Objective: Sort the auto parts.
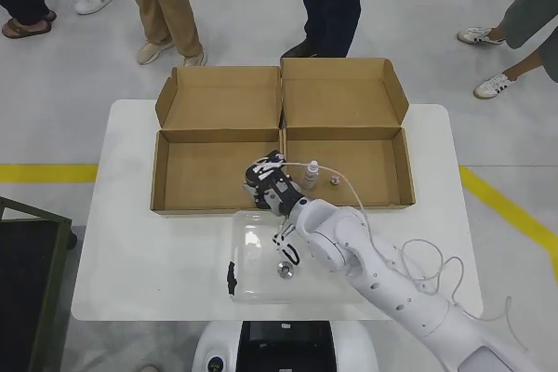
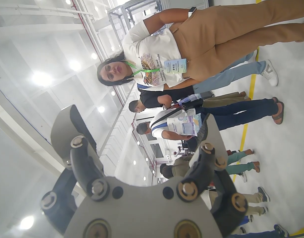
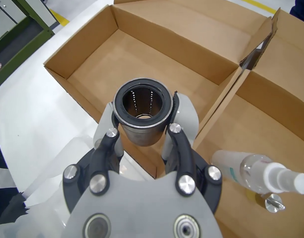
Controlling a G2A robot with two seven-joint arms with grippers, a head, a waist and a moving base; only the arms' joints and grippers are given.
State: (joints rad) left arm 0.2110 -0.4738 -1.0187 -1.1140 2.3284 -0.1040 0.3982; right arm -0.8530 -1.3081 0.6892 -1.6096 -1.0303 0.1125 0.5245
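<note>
Your right gripper (image 3: 143, 125) has its fingers clamped on the cylindrical bearing (image 3: 143, 107), holding it over the right end of the left cardboard box (image 1: 205, 177) on the bench (image 1: 130, 251). The right box (image 1: 372, 172) holds a spray bottle (image 3: 243, 172), label unreadable, beside a small metal part (image 3: 274, 203). Your left gripper (image 2: 140, 120) has its fingers spread, holding nothing.

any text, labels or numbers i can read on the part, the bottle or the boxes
spray bottle: a teal mark on its side, too blurred to read.
cylindrical bearing, held in the right gripper: no marking shows.
empty cardboard box: plain, no print.
cardboard box with the bottle: plain, no print.
So there is nothing readable on any of them.
</note>
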